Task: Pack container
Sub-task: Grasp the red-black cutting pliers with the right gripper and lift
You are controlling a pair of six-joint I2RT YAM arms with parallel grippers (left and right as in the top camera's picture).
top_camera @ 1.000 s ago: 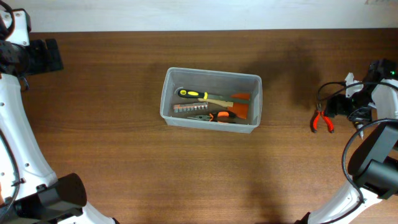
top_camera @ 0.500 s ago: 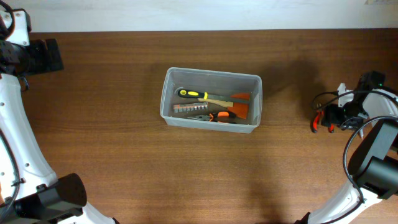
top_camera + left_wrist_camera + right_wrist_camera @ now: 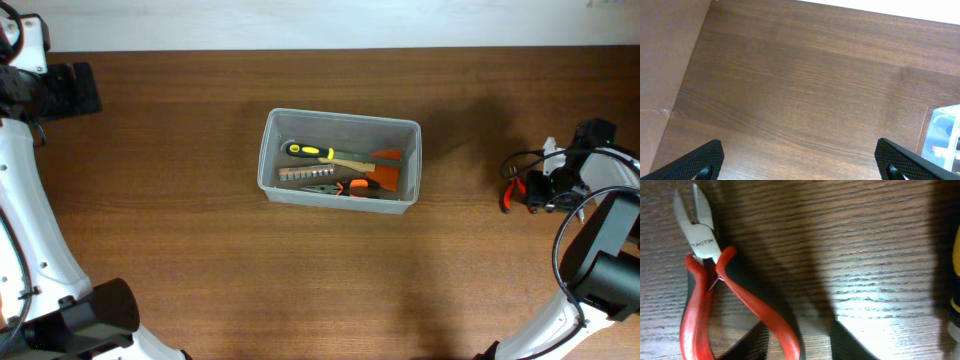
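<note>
While the clear plastic rectangular tub (image 3: 265, 165) sits centred on the table (image 3: 180, 250), right fingers (image 3: 533, 190), spread untellable, hang over red-handled cutting pliers (image 3: 715, 295), which likely need grasping next; left fingers (image 3: 700, 160) gape wide, idle.

Far to the right of the container (image 3: 268, 150), the right hand (image 3: 545, 188) covers part of the red pliers (image 3: 509, 195). Much of the red pokes out, and I cannot tell if that hand is open or closed. Up close, the pliers' handles run off the bottom edge, and a blurry yellow and black thing (image 3: 955, 280) is cut off at the side. The left wrist view shows only one corner of the container, and just the fingertips (image 3: 702, 159) of the left hand (image 3: 802, 161). The grey strip (image 3: 300, 174) inside the container is too small to tell.
</note>
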